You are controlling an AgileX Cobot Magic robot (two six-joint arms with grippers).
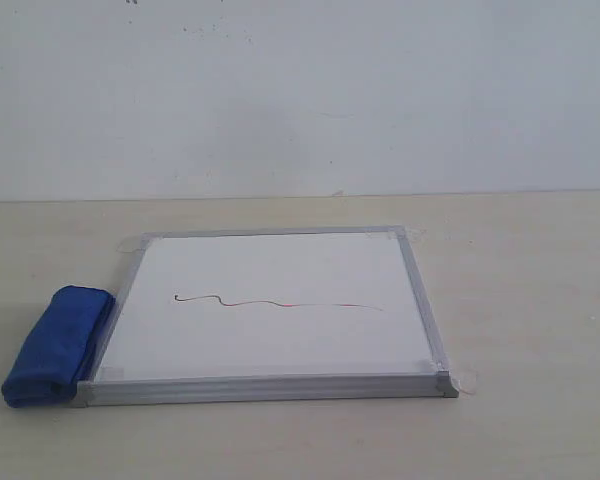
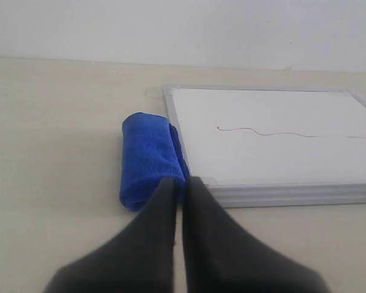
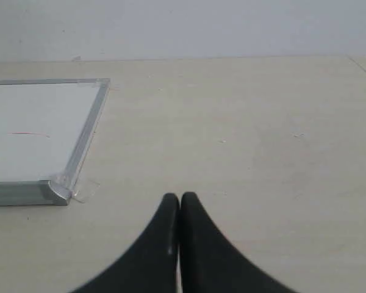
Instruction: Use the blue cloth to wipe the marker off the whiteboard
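The whiteboard (image 1: 275,345) lies flat on the table with its silver frame. Across its middle runs a marker (image 1: 280,303) stroke, a thin wavy line, dark at one end and red along the rest. The blue cloth (image 1: 58,345) is rolled up against the board's left edge. Neither gripper shows in the exterior view. In the left wrist view my left gripper (image 2: 182,183) is shut and empty, short of the blue cloth (image 2: 147,160) and the whiteboard (image 2: 274,155). My right gripper (image 3: 180,199) is shut and empty over bare table, beside the whiteboard's corner (image 3: 55,190).
The pale wooden table (image 1: 530,290) runs around the board on all sides, with a white wall (image 1: 300,90) behind it. Clear tape tabs (image 3: 85,189) hold the board's corners to the table.
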